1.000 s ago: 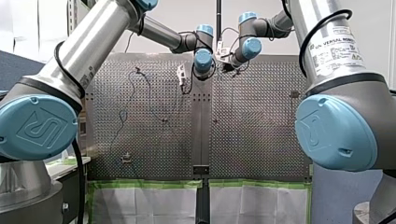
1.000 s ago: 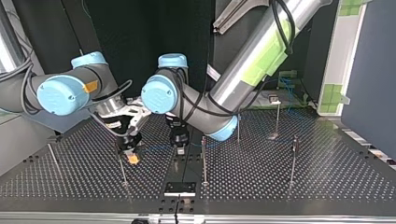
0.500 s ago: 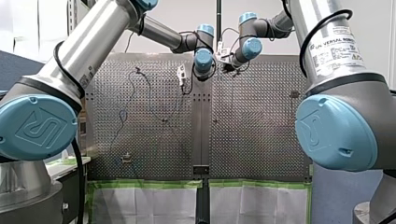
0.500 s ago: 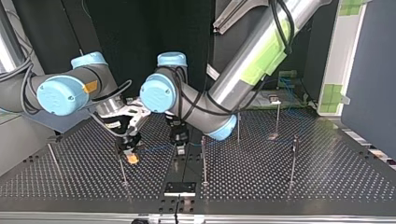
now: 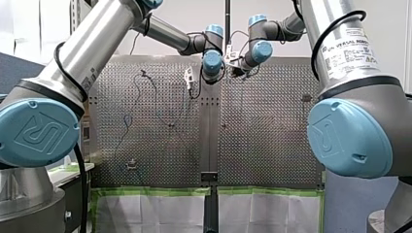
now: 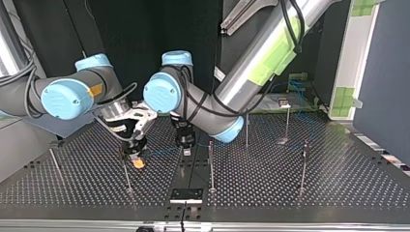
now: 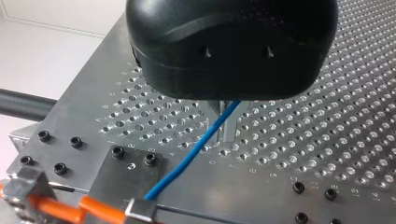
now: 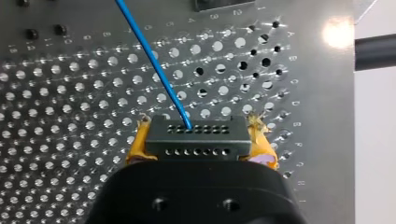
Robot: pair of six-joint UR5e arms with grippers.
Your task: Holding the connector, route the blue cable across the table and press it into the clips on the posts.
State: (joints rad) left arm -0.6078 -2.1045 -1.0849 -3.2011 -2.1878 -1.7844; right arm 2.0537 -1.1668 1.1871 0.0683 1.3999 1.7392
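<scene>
Firmly, the right gripper (image 8: 201, 136) is clamping its yellow pads (image 8: 138, 141) on the black connector (image 8: 196, 145). The blue cable (image 8: 154, 60) is leaving toward the gripper's 11 o'clock over bare perforated table (image 8: 60, 140), whose edge is lying at 3 o'clock. The left gripper (image 7: 223, 122) is gripping the blue cable.

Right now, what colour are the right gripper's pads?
Yellow-orange. The pads clamp the black connector; the right wrist view shows them best.
</scene>
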